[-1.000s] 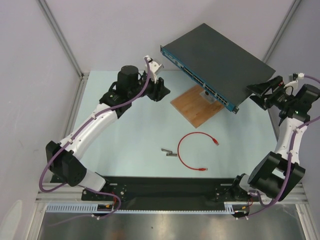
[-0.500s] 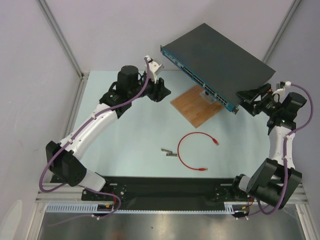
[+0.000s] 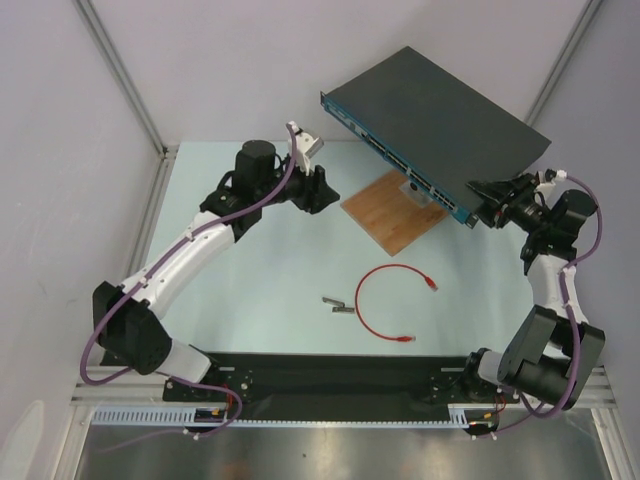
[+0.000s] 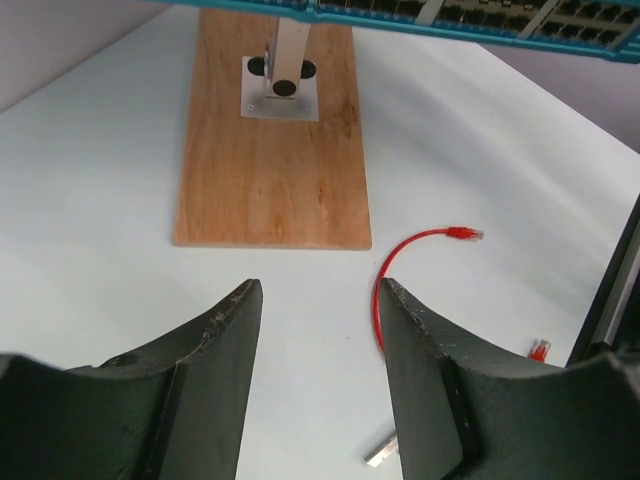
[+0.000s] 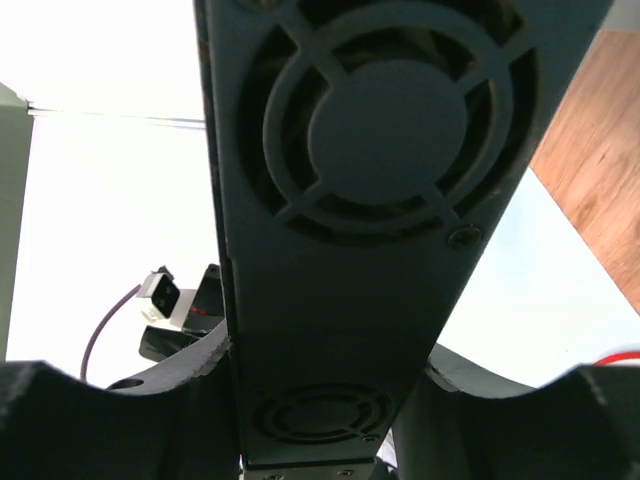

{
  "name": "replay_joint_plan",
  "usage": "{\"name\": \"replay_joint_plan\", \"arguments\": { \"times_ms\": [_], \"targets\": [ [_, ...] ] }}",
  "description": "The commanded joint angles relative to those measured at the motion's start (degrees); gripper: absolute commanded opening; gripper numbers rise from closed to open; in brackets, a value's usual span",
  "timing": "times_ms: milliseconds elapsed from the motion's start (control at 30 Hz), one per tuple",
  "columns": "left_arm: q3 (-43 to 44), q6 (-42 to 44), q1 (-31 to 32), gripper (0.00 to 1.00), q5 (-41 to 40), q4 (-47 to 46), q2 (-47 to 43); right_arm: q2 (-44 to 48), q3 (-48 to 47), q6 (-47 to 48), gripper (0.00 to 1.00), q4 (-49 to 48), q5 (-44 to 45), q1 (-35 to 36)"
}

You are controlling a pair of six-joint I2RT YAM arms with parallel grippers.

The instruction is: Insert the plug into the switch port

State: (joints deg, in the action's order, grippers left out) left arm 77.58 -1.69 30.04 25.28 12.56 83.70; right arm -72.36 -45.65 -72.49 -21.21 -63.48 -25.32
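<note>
Two ends are seen on the red cable [image 3: 362,300], which lies curled flat on the table [image 3: 250,270]. The plug [image 3: 431,283] is the end nearer the wooden board [image 3: 390,212], and nothing is touching it. It is well apart from the switch port [image 3: 402,164] row on the blue front of the switch [image 3: 440,100], which is propped up over the board. The switch's side end looks pinched by the right gripper [image 3: 482,198], closed partway, w/ one finger on each flat face. The left gripper [image 4: 320,290] is held partway open near the board, w/ nothing in it. Step in hand, prob.: the switch is being steadied, and the plug is not yet picked up. Next, the left gripper should be brought down over the plug's boot, lined up w/ the cable, and closed gently.
</note>
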Motion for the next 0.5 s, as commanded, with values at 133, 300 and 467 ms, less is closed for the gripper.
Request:
{"name": "replay_joint_plan", "arguments": {
  "times_ms": [133, 300, 467],
  "targets": [
    [-2.70, 0.10, -0.86, 0.56, 2.76, -1.66, -3.63, -3.22, -4.18, 13.07, 0.00, -1.82, -1.20, -7.36],
    [-3.66, 3.17, -0.95, 0.57, 2.94, -0.96, -3.72, -4.72, -8.40, 12.37, 0.00, -2.43, -2.43, -10.10],
    [-4.19, 5.12, -1.04, 0.57, 3.29, -0.52, -3.72, -6.56, -11.30, 12.46, 0.00, -1.90, -2.70, -10.62]
  ]
}}
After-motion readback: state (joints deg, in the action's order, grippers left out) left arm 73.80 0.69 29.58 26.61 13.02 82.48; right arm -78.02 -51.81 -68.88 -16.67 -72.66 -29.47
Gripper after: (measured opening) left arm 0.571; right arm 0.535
